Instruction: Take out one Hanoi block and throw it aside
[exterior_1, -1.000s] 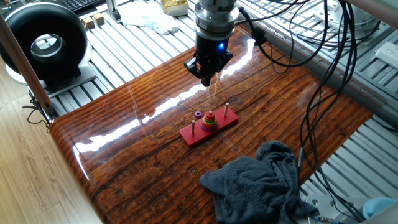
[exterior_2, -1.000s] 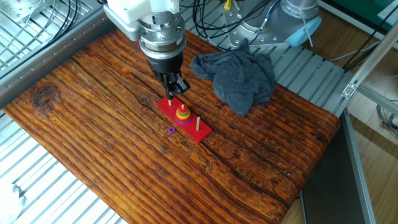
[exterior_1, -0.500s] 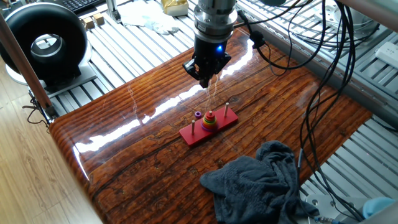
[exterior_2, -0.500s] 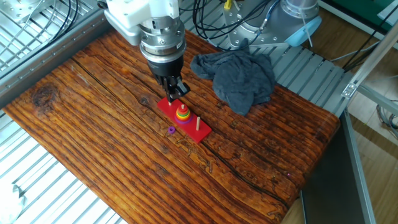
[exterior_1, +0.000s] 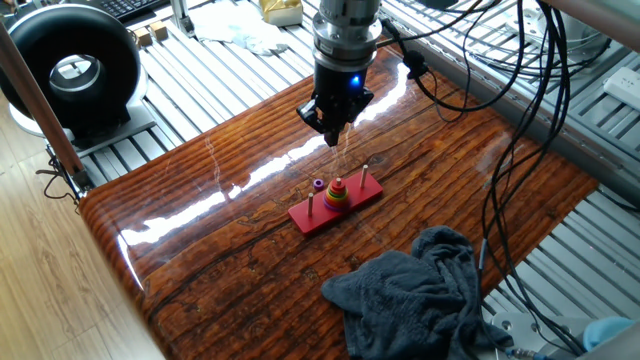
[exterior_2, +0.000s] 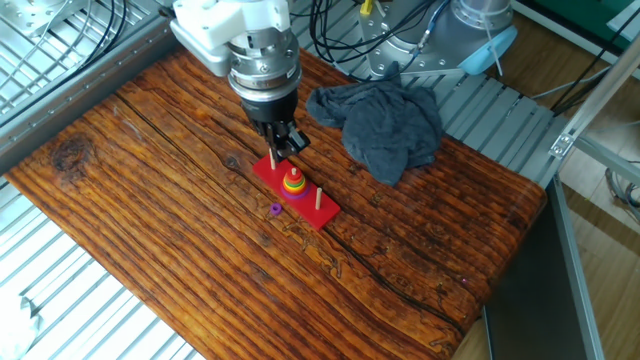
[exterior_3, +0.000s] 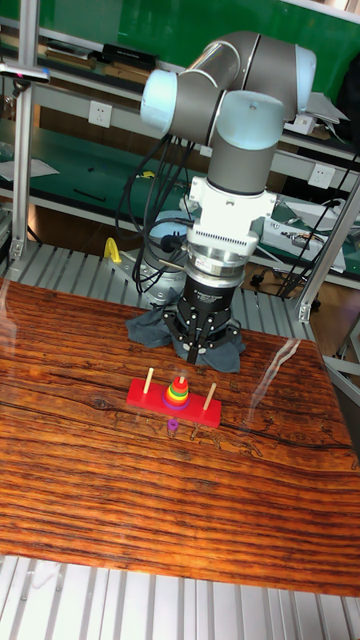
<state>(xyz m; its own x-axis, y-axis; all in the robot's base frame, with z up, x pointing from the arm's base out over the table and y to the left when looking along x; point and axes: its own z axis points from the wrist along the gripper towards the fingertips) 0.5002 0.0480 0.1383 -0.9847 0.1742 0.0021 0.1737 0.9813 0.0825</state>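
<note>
A red base (exterior_1: 312, 214) (exterior_2: 268, 171) (exterior_3: 140, 393) with three thin pegs lies mid-table. A cone of coloured rings sits on its middle peg, topped by the tiny red-pink Hanoi block (exterior_1: 338, 183) (exterior_2: 293, 173) (exterior_3: 178, 382). My gripper (exterior_1: 333, 138) (exterior_2: 284, 151) (exterior_3: 192, 354) hangs above and just behind the stack, touching nothing. Its fingers come together to a point and hold nothing. A small purple ring (exterior_2: 275, 209) (exterior_3: 172, 425) lies loose on the table beside the base.
A crumpled dark grey cloth (exterior_1: 420, 290) (exterior_2: 385, 120) (exterior_3: 150, 328) lies on the wooden table (exterior_1: 200, 250) a short way from the base. Cables (exterior_1: 520, 110) hang at the table's far side. A black round device (exterior_1: 75, 70) stands off the table.
The gripper has shifted only slightly, drifting a little toward the ring stack. The rings, base and cloth have not moved.
</note>
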